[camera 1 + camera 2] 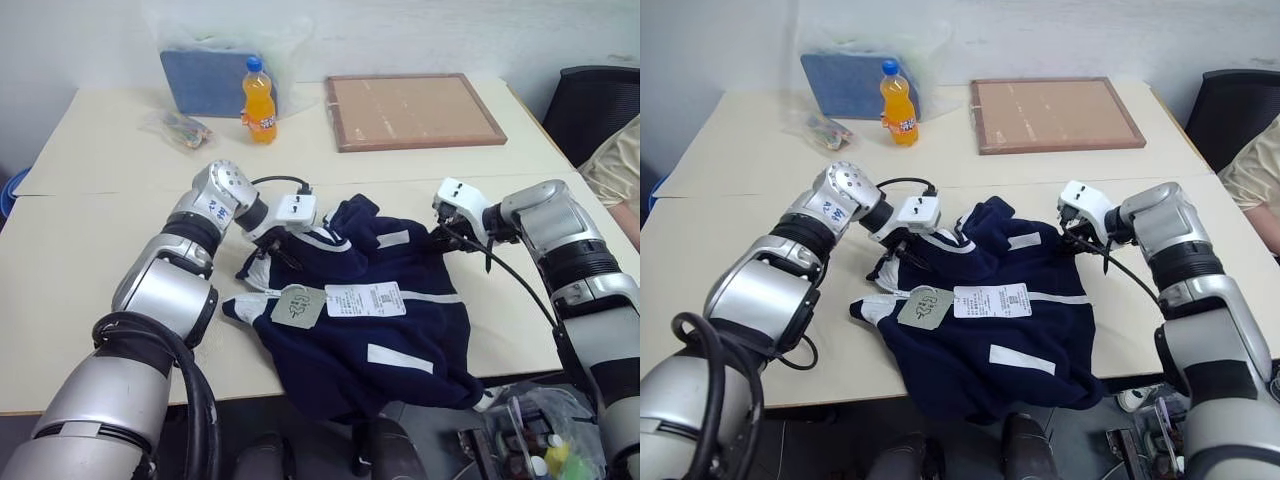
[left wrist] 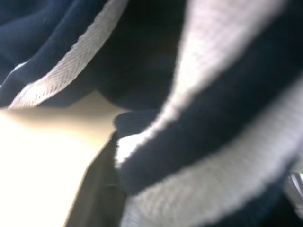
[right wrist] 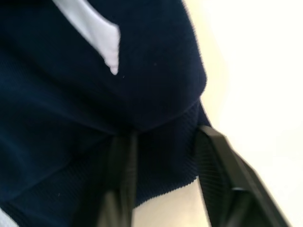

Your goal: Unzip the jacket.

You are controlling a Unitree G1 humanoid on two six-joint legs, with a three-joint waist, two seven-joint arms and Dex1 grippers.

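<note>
1. Cream tables [image 1: 90, 260] pushed together stand before a pale wall; a seam runs across between the near table and the far one.
2. At the near edge, the jacket [image 1: 380, 320] lies crumpled in a navy heap with white stripes, its lower part spilling over the table's front edge.
3. On top of the jacket, toward its left side, rest the hang tags [image 1: 345, 300]: a grey-green one and a white printed one, side by side.
4. The left gripper [image 1: 272, 245] is at the jacket's left side by the white-trimmed collar. In the left wrist view, striped trim and navy cloth press close; one dark finger [image 2: 97, 189] shows beside the fabric, but whether the fingers grip it cannot be told.
5. The right gripper [image 3: 168, 182] is at the jacket's right edge. In the right wrist view its two black fingers [image 3: 120, 175] stand partly apart, with a fold of ribbed navy fabric between them; one finger lies against the cloth and the other is at the fold's edge.
6. Farther back on the far table stands an orange soda bottle [image 1: 259, 100] with a blue cap, in front of a blue folded item in a clear bag [image 1: 205, 75].
7. Left of the bottle lies a small clear packet [image 1: 178, 128]; to its right lies a wood-framed board [image 1: 410, 110].
8. At the far right stands a dark chair [image 1: 590, 105], and a person's sleeve [image 1: 615, 165] shows at the edge.
</note>
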